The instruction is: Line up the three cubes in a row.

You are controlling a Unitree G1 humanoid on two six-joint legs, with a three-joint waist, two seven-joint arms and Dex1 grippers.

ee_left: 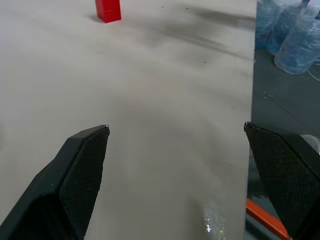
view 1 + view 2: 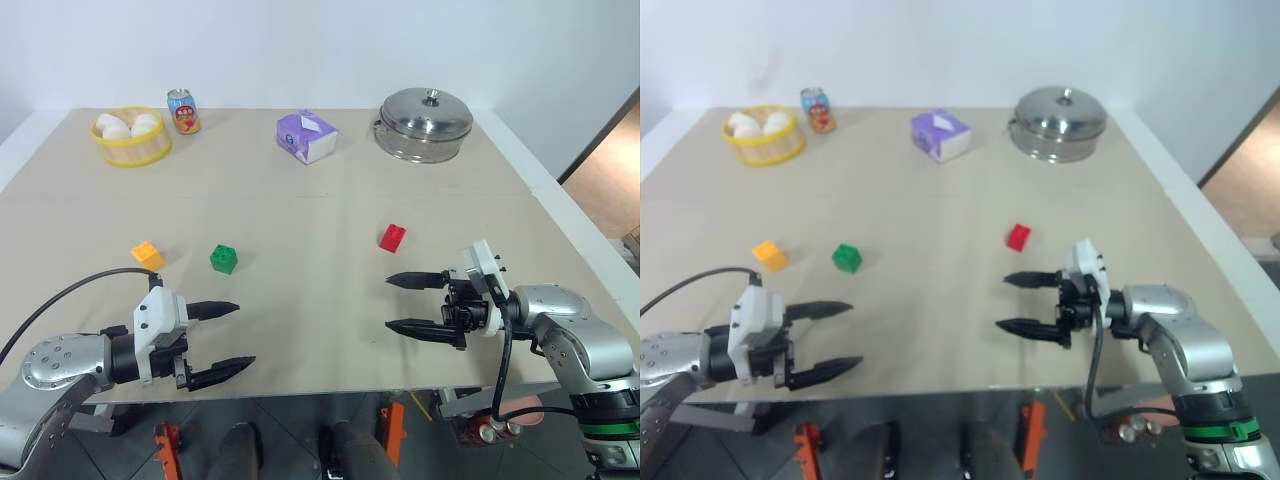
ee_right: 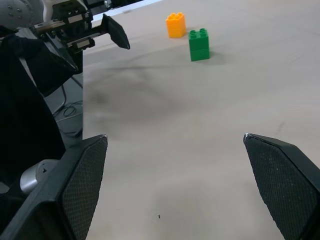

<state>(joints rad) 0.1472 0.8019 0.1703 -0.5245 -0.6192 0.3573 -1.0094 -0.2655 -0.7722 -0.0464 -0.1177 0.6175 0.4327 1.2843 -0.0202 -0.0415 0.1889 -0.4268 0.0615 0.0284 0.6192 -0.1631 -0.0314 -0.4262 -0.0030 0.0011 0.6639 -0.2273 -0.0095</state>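
Observation:
On the beige table [image 2: 300, 200] lie the three cubes: an orange-yellow cube [image 2: 147, 255] at the left, a green cube [image 2: 224, 258] just right of it, and a red cube [image 2: 392, 237] further right. The red cube [image 1: 108, 10] also shows in the left wrist view, the green cube [image 3: 199, 44] and orange-yellow cube [image 3: 176, 24] in the right wrist view. My left gripper [image 2: 227, 341] hangs open near the front edge, below the green cube. My right gripper [image 2: 402, 302] is open too, pointing left, just in front of the red cube. Neither holds anything.
Along the table's far side stand a yellow basket of white eggs [image 2: 131, 136], a soda can [image 2: 183, 111], a purple tissue box [image 2: 307, 136] and a lidded steel pot [image 2: 424, 124]. The table's front edge runs close under both grippers.

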